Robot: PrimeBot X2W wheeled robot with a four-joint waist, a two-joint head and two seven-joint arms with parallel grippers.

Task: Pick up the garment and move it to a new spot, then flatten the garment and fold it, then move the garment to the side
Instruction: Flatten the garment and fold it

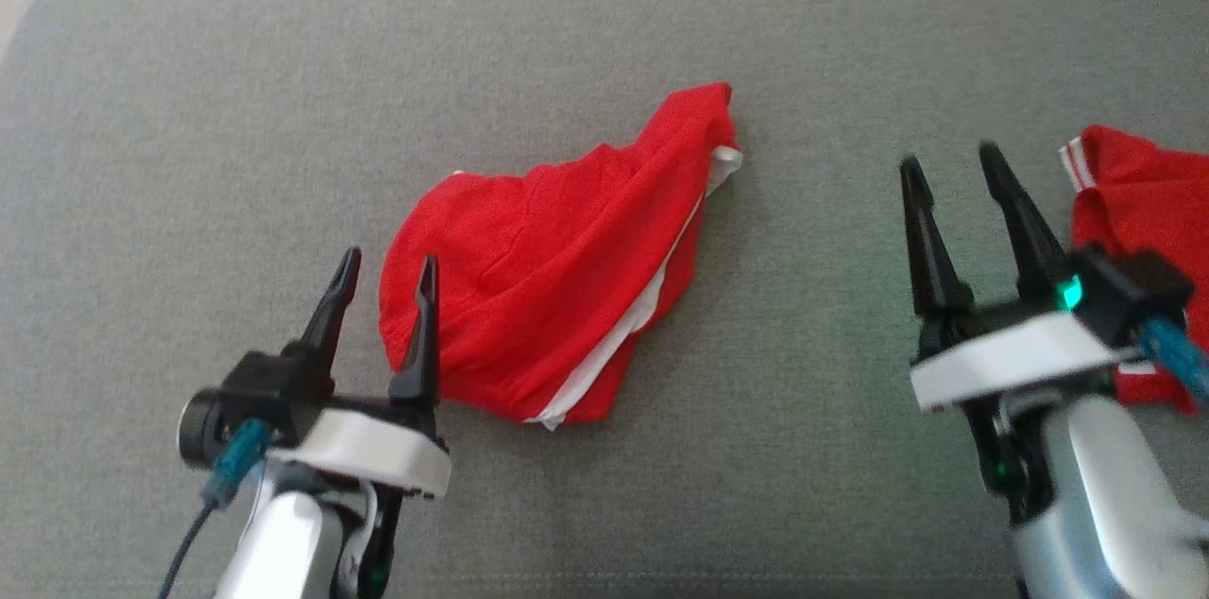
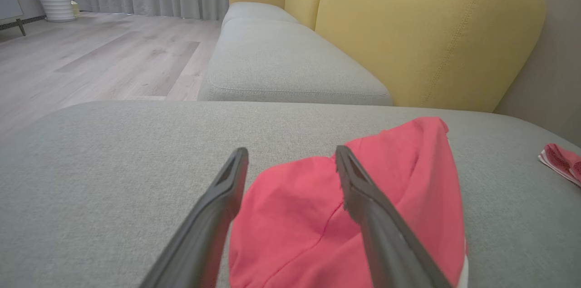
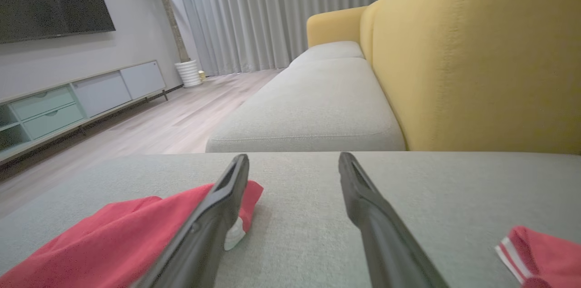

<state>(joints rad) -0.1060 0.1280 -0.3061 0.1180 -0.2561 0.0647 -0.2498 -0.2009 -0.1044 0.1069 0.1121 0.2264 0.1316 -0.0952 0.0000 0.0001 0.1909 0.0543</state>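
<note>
The garment (image 1: 548,268) is a red piece with white trim, lying crumpled in a loose heap near the middle of the grey cushion (image 1: 189,108). My left gripper (image 1: 390,257) stands open at the heap's near left edge, its right finger over the red cloth and nothing gripped between the fingers. In the left wrist view the garment (image 2: 317,215) lies under and beyond the open left gripper (image 2: 291,151). My right gripper (image 1: 949,157) is open and empty, well to the right of the garment. In the right wrist view the garment (image 3: 113,233) lies left of the open right gripper (image 3: 294,156).
A second red piece with white stripes (image 1: 1143,202) lies at the cushion's right edge, behind my right wrist. A yellow sofa back (image 2: 431,29) rises beyond the cushion. Wood floor, a low cabinet (image 3: 68,101) and a white planter (image 2: 54,2) lie off to the left.
</note>
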